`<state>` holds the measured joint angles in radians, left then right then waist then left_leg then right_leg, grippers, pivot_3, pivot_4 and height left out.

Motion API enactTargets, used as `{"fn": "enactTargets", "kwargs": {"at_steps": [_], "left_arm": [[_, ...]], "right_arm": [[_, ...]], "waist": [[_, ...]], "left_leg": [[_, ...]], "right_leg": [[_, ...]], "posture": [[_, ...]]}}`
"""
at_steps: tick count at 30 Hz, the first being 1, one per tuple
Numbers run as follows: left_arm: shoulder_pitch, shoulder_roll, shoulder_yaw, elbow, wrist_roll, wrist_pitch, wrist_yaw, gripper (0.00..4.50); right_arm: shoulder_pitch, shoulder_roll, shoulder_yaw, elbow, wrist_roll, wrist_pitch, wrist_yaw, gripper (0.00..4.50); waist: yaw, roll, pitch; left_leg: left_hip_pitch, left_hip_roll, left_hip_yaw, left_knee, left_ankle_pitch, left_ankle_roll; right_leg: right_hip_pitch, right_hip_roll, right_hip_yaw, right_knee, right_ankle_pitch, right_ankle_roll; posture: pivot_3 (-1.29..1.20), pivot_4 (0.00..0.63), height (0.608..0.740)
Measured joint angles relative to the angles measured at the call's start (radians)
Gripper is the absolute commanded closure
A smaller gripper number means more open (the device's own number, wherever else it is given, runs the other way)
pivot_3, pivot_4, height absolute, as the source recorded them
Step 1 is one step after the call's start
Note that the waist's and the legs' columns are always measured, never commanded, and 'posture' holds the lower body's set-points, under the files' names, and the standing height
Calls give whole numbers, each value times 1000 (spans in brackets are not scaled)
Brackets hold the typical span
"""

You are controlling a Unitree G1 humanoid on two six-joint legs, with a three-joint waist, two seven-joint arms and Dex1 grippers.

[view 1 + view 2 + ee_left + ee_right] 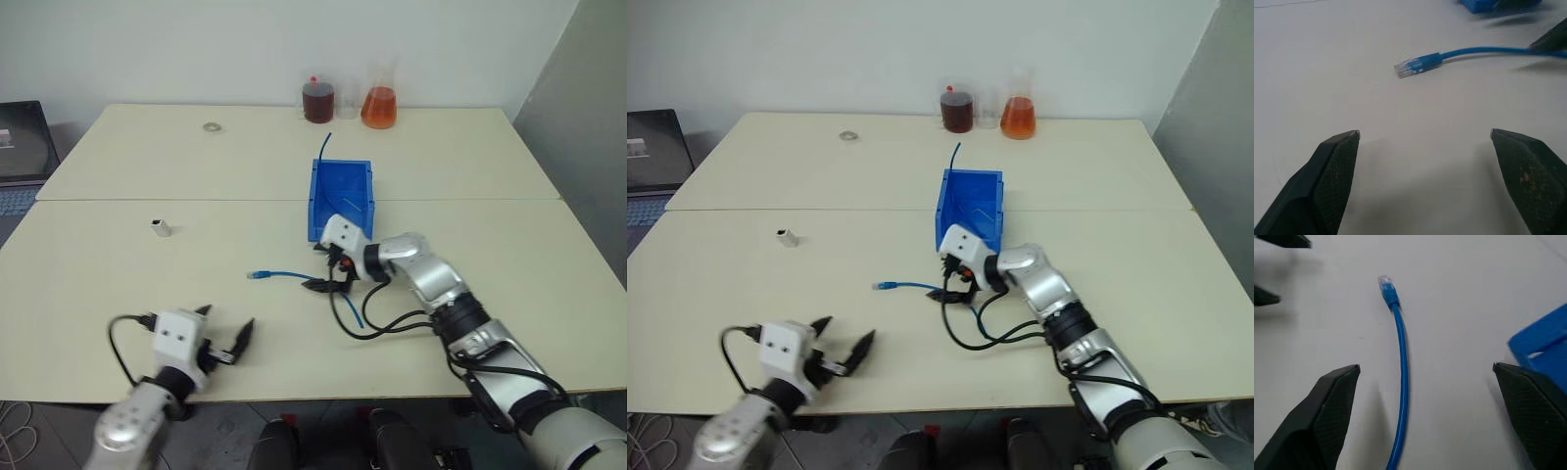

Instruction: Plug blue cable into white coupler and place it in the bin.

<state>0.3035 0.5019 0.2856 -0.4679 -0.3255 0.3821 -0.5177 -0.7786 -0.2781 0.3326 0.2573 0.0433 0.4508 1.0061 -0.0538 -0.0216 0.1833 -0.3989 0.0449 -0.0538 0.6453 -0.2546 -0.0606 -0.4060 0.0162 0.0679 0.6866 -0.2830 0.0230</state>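
With both the left gripper (pixel 227 344) and the right gripper (pixel 328 279) standing wide and empty, the blue cable (pixel 294 276) is lying loose mid-table, its plug probably laid out toward the white coupler (pixel 162 228) nearer the left edge, the bin (pixel 341 198) waiting behind.

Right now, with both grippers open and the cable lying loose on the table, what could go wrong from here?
1. The blue cable lies free between the open fingers of the right gripper; a regrasp may take it far from its plug.
2. The white coupler sits well apart from the plug and the open left gripper, so mating needs a long carry.
3. The right gripper is close to the bin and might nudge it.
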Motion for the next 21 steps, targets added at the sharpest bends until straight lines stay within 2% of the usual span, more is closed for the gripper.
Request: {"fn": "enactTargets", "kwargs": {"at_steps": [1, 3, 5, 8, 11, 14, 21], "left_arm": [[-41, 70, 25, 36, -34, 11, -63, 0], [-88, 123, 48, 74, -70, 26, -130, 0], [-209, 227, 2, 203, -87, 19, -272, 0], [-417, 295, -86, 431, -58, -48, -444, 0], [-674, 287, -231, 717, 40, -182, -581, 0], [-821, 259, -312, 925, 98, -288, -687, 0], [-992, 237, -427, 1252, 202, -495, -890, 0]], "right_arm": [[23, -53, -14, -93, 27, 38, 30, 9], [43, -101, -32, -181, 59, 74, 63, 9], [105, -166, -81, -310, 139, 152, 102, 9], [178, -258, -170, -458, 257, 262, 134, 9], [202, -301, -236, -577, 338, 355, 113, 9], [220, -313, -267, -631, 379, 424, 54, 9], [273, -335, -322, -717, 444, 520, -69, 9]], "waist": [[3, 0, 0], [1, 0, 0], [5, 0, 0], [9, 2, 1], [15, 2, 1], [4, 2, 1], [-1, 2, 1]], "left_leg": [[0, 0, 0, 0, 0, 0], [1, 0, 1, 0, 0, 0], [1, 0, -1, 0, 0, 0], [1, 0, 0, 0, 0, 0], [1, 0, 0, 0, 0, 0], [0, 0, 1, 0, 0, 0], [-1, 0, 1, 0, 0, 1]], "right_leg": [[0, 0, 0, 0, 0, 0], [1, 0, 1, 0, 0, 0], [0, 1, -2, 0, -1, -1], [1, 1, -1, 0, -1, -1], [1, 1, -1, 1, -1, -1], [0, 1, 0, 1, -1, -2], [-1, 1, -1, 1, -2, -2]], "posture": [[0, 150, 740], [0, 150, 740], [0, 150, 740], [0, 150, 740], [0, 150, 740], [0, 150, 740], [0, 150, 740]]}}
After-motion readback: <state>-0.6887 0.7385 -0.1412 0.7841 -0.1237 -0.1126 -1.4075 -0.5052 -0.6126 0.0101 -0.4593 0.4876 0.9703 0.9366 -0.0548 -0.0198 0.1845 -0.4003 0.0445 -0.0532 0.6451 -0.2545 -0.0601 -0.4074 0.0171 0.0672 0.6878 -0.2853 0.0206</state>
